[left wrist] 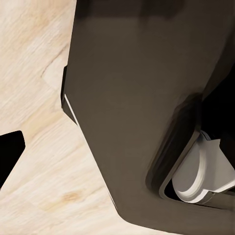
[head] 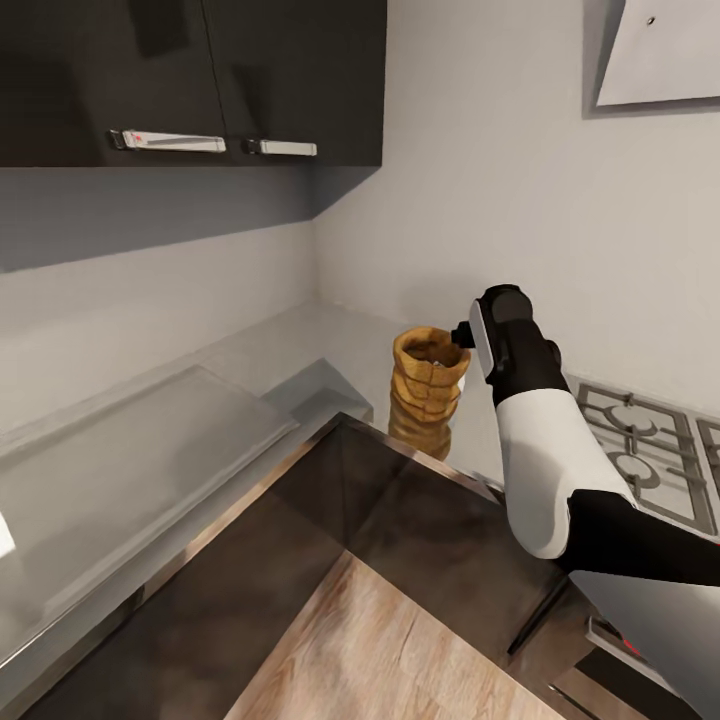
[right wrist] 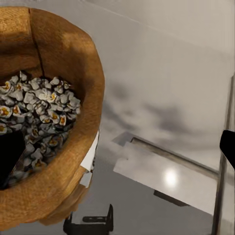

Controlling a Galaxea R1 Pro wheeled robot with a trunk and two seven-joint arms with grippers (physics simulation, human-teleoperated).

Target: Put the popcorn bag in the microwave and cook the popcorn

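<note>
The popcorn bag [head: 430, 385] stands upright in the corner of the pale grey countertop [head: 150, 470], golden-tan and ridged. My right gripper [head: 462, 336] is at the bag's rim on its hob side. In the right wrist view the popcorn bag [right wrist: 54, 122] is close up, its mouth holding several white and yellow popcorn pieces. My right gripper [right wrist: 117, 152] is open, with one dark fingertip [right wrist: 10, 156] over the bag's mouth and the other outside its wall. My left gripper [left wrist: 117, 147] hangs low and open over the wood floor [left wrist: 34, 73]. The microwave is out of view.
A steel gas hob [head: 640, 450] lies right of the bag, behind my right arm. Glossy dark upper cabinets [head: 190, 80] hang over the counter and a range hood [head: 660, 50] over the hob. Dark cabinet fronts [head: 400, 520] meet in the corner above the floor [head: 380, 650].
</note>
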